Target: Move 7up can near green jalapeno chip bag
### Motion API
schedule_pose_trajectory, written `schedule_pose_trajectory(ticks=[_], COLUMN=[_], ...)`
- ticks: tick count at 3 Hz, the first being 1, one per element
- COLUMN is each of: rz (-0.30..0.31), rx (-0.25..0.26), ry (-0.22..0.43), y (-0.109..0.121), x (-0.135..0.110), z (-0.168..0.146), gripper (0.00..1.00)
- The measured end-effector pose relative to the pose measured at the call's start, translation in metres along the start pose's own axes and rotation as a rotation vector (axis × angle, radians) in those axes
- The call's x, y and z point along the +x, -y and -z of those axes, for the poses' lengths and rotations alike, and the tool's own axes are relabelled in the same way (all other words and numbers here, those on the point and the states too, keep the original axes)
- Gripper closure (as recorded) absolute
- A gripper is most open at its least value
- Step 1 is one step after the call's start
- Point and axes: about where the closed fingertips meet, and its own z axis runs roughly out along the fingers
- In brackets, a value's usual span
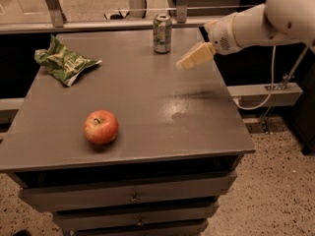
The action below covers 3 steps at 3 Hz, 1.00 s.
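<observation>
Camera view, gripper: the gripper (187,61) is hovering over the right rear part of the grey cabinet top (147,100), just to the right of the 7up can (162,33) and not touching it. It is carrying nothing, but I cannot tell whether it is released or clenched.

Camera view, arm: the white arm (258,21) is reaching in from the right edge, angling down and leftward toward the can.

Camera view, 7up can, place: it is standing upright near the back edge of the top, a little right of centre and well apart from the bag.

Camera view, 7up can, look: it is showing a silver top and a pale body with a green label. It is slim and looks light.

Camera view, green jalapeno chip bag: the green jalapeno chip bag (64,61) is lying crumpled at the left rear of the top, with pale edges showing.

Camera view, apple: a red apple (101,127) is sitting front left, off the straight line from can to bag.

Risk, tipping: coming in from the side, the gripper is likely to knock the can over or push it off the back edge, since it is standing near the rim.

Risk, grip: a squeeze that is too high or too hard is likely to dent or slip off the thin wall.

Risk, placement: carrying the can too low is risking a snag on the crumpled bag.
</observation>
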Motion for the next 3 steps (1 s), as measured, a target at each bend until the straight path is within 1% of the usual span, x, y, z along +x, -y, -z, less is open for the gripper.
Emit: schedule_pose_trajectory(ticks=[1,2,3], rz=[-0.053,-0.08,-0.105], rx=[0.007,0.067,0.155], ry=[0.119,0.181,0.245], y=[0.013,0.031,0.066], x=[-0.019,-0.029,-0.043], z=[-0.058,-0.083,-0.109], gripper=[0.0,0.0,0.0])
